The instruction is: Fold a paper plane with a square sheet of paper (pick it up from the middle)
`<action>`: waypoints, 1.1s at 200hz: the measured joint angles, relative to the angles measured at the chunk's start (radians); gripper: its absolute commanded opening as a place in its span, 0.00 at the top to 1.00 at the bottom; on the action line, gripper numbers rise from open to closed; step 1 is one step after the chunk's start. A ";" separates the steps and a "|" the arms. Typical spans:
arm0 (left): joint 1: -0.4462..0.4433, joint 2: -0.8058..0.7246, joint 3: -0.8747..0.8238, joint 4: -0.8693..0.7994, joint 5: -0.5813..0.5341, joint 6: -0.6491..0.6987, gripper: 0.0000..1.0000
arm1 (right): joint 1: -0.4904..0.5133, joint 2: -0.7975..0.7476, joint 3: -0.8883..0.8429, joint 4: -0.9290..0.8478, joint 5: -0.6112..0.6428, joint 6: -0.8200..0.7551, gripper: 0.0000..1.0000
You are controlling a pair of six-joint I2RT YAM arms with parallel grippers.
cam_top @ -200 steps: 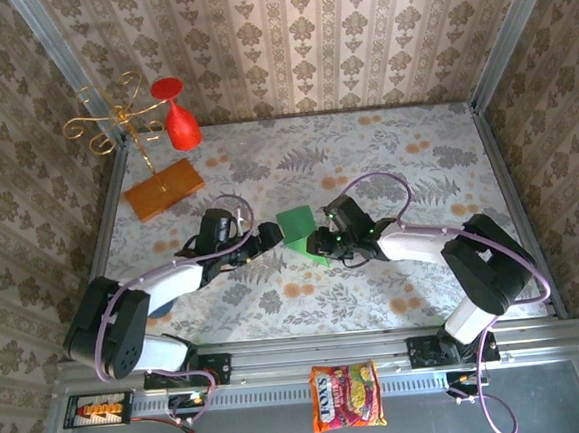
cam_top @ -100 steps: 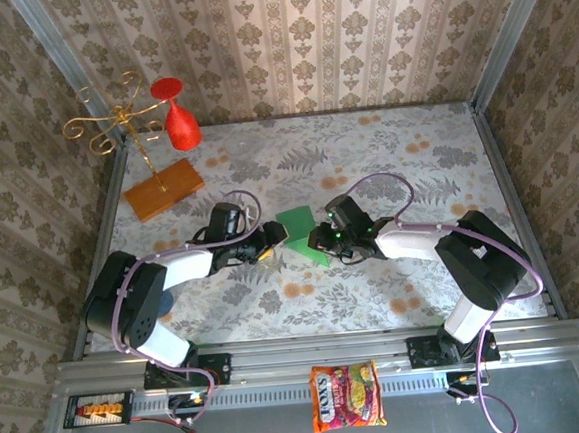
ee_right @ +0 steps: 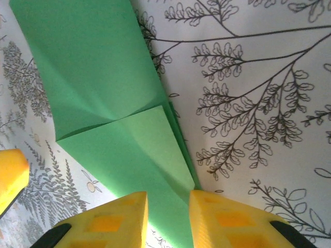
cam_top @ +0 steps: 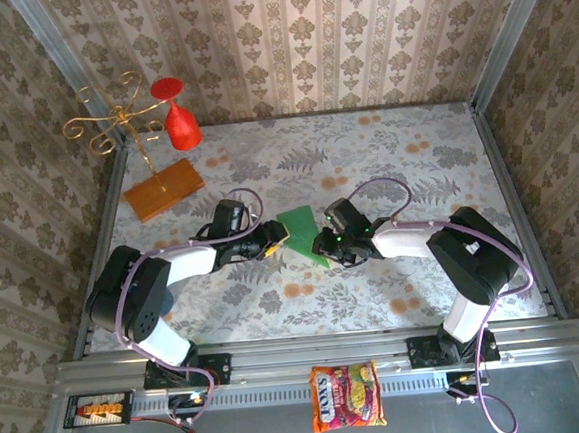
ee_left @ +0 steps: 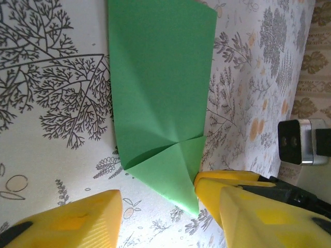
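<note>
The partly folded green sheet of paper (cam_top: 297, 224) lies on the patterned worktop (cam_top: 395, 158) between the two arms; its pointed end sits at the fingers of the right end effector; the left end effector (ee_left: 155, 201), its fingers widely parted, holds nothing. The right end effector (ee_right: 168, 206) has its fingers narrowly apart astride the sheet's folded corner; whether they pinch it, I cannot tell.

Gold rack (cam_top: 111, 115) on orange board (cam_top: 163, 189), far left; snack packet (cam_top: 346, 396) front.

left arm (cam_top: 188, 260): stretched low toward the middle | left yellow-fingered gripper (ee_left: 158, 206): jaws well apart | right arm (cam_top: 412, 237): reaching low, inward | right yellow-fingered gripper (ee_right: 168, 209): jaws narrowly apart | tips facing, near each other
</note>
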 measured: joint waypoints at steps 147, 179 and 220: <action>-0.002 0.136 0.064 -0.023 0.035 -0.019 0.72 | -0.002 0.021 0.017 -0.006 -0.004 -0.001 0.76; -0.007 0.142 0.069 -0.021 0.036 -0.025 0.75 | -0.002 0.021 0.017 -0.006 -0.004 -0.001 0.77; -0.006 0.142 0.088 -0.018 0.053 -0.026 0.77 | -0.004 0.021 0.017 -0.006 -0.004 -0.004 0.77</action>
